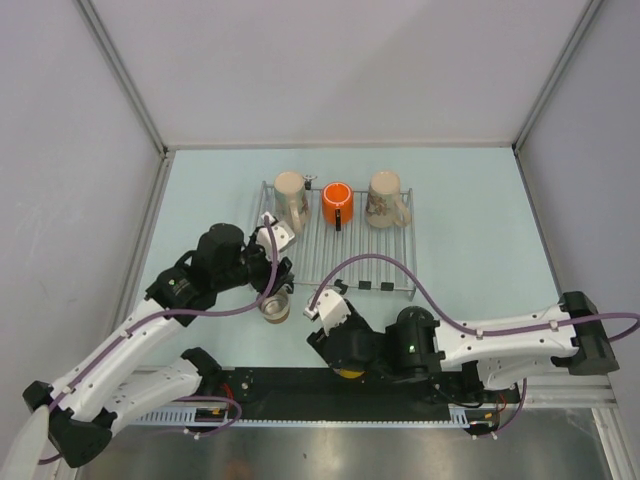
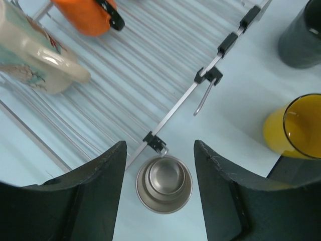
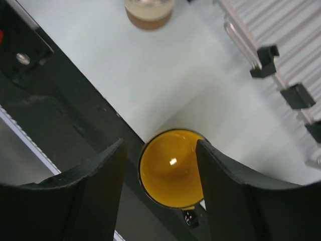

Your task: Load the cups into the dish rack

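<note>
On flat silver wire dish rack (image 1: pixel 380 262), in a row along 12 o'clock edge: beige ceramic mug (image 1: pixel 290 192) at 11, round orange mug (image 1: pixel 336 204) at 12, second beige mug (image 1: pixel 383 198) at 1. On pale table (image 1: pixel 470 230), just off rack's 7 o'clock corner: shiny handleless steel cup (image 2: pixel 164 185), upright, just beside black edge clip (image 2: pixel 155 142). At 4 o'clock of steel cup, by table's 6 o'clock edge: yellow round mug (image 3: pixel 170 175), upright. In left wrist view, at 12 o'clock of yellow mug, outside rack: dark grey mug (image 2: pixel 303 35). Left gripper (image 2: pixel 159 146) over steel cup, right gripper (image 3: pixel 160 144) over yellow mug, fingers spread either side.
</note>
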